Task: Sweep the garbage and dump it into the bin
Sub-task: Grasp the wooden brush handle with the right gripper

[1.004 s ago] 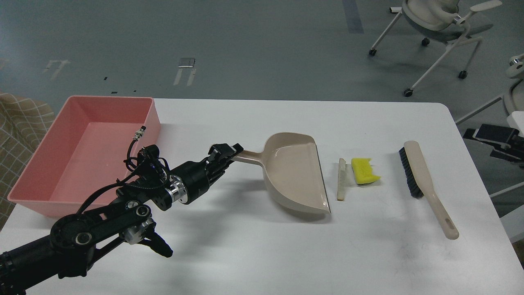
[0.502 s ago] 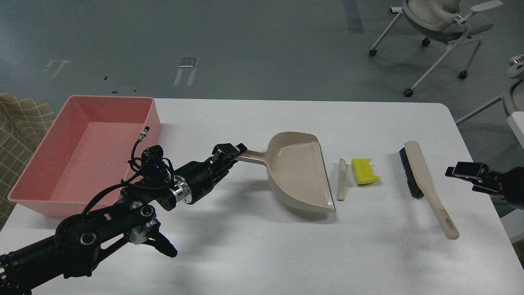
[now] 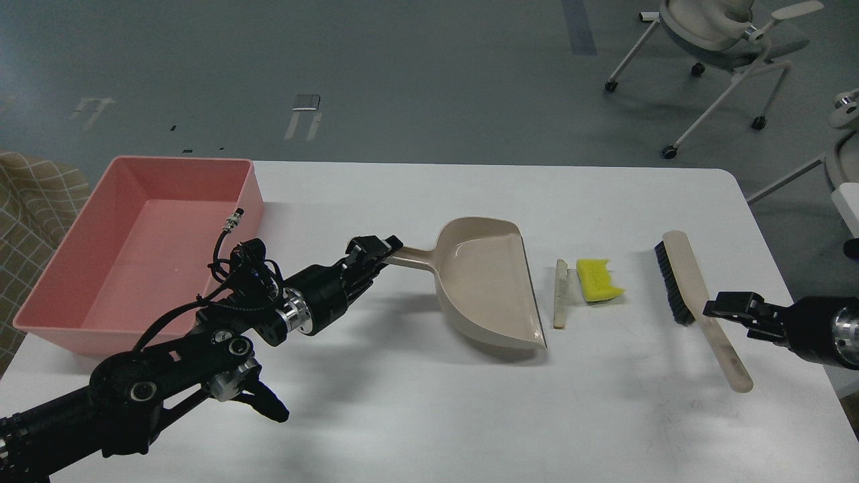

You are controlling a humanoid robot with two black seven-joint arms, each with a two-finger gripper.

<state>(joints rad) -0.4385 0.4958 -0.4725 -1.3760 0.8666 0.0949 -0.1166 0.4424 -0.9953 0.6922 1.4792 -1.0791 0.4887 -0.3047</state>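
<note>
The garbage lies mid-table: a yellow sponge piece [image 3: 598, 280] and a thin off-white wedge [image 3: 560, 294] just left of it. The beige dustpan [image 3: 483, 285] sits with its open lip close to the wedge. My left gripper [image 3: 381, 249] is shut on the dustpan's handle. The pink bin [image 3: 249, 176] stands at the table's far left, and I see nothing in it. The beige brush [image 3: 684, 278] lies to the right of the sponge. My right gripper [image 3: 723, 311] is over the brush's handle with its fingers apart, not closed on it.
The white table [image 3: 416, 416] has rounded far corners and a right edge just past the brush. Office chairs [image 3: 725, 40] stand on the grey floor at the back right. A checked cloth [image 3: 33, 201] is left of the bin.
My right arm has come in from the right and moved left to the brush's handle. My left gripper nudged the dustpan slightly right and still holds its handle.
</note>
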